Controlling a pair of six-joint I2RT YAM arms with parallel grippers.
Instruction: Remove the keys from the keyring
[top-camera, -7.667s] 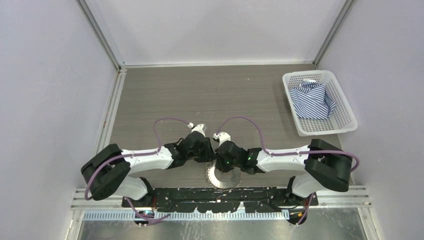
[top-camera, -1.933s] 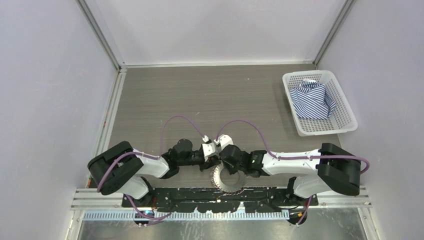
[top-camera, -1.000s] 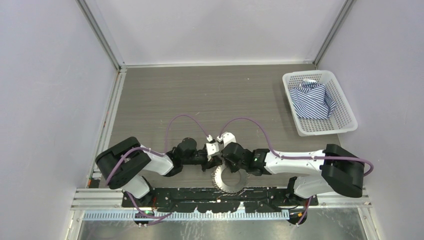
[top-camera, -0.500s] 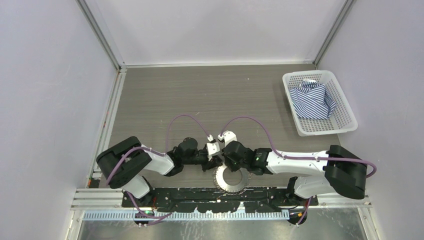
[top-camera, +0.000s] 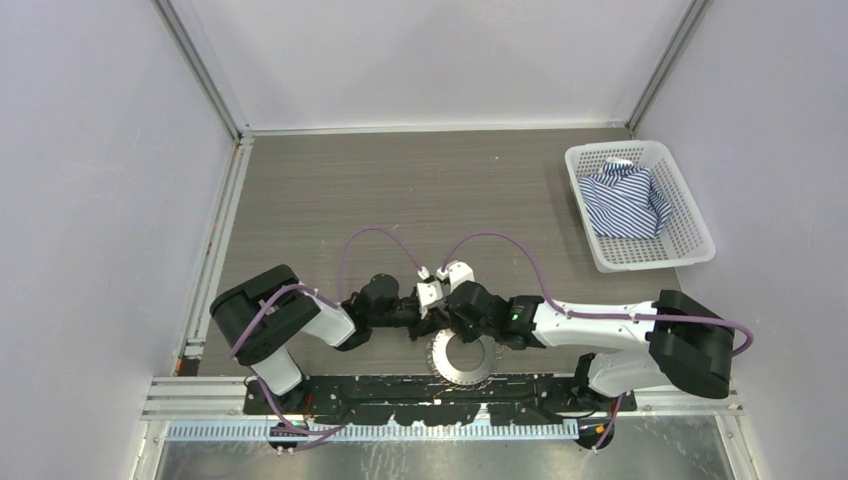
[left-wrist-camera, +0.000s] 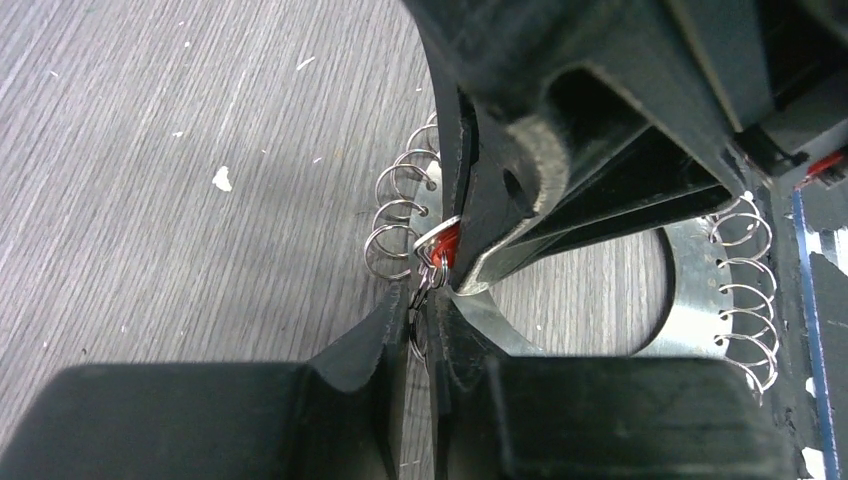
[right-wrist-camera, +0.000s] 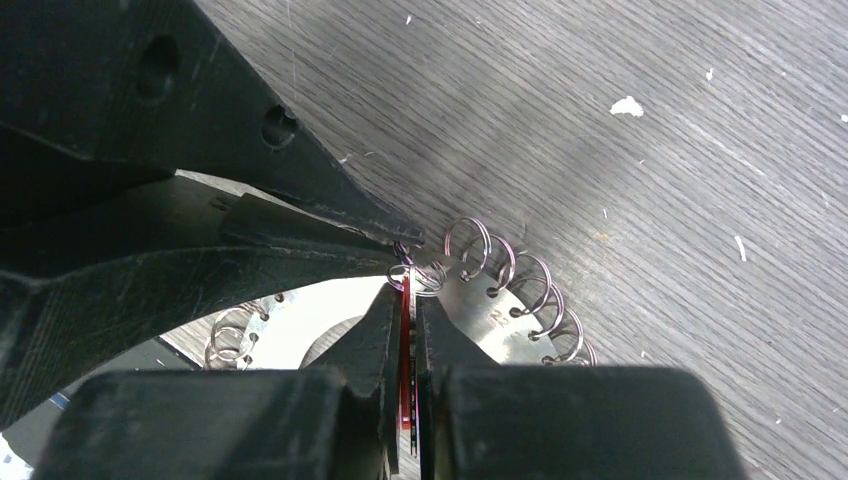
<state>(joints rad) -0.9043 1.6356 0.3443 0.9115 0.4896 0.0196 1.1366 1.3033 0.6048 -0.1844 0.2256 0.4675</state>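
The keyring (top-camera: 462, 361) is a flat silvery ring lying by the table's near edge, fringed with small wire loops (left-wrist-camera: 396, 214) rather than toothed keys. Both grippers meet tip to tip over its far left rim. My right gripper (right-wrist-camera: 406, 297) is shut on the flat red-headed key (right-wrist-camera: 405, 352), which also shows in the left wrist view (left-wrist-camera: 447, 249). My left gripper (left-wrist-camera: 421, 306) is shut on a small wire loop (left-wrist-camera: 417, 334) linked to that key. The ring's plate (right-wrist-camera: 492, 312) lies just under the fingertips. In the top view the arms hide the red key.
A white plastic basket (top-camera: 692, 236) with a blue-striped cloth (top-camera: 625, 204) stands at the back right. The arms' black base rail (top-camera: 440, 396) runs along the near edge right in front of the keyring. Metal frame posts line both side walls.
The left arm has folded inward, its elbow swinging right. The two grippers stay together over the keyring's far rim, shifted slightly right; the keyring has slid a little to the right.
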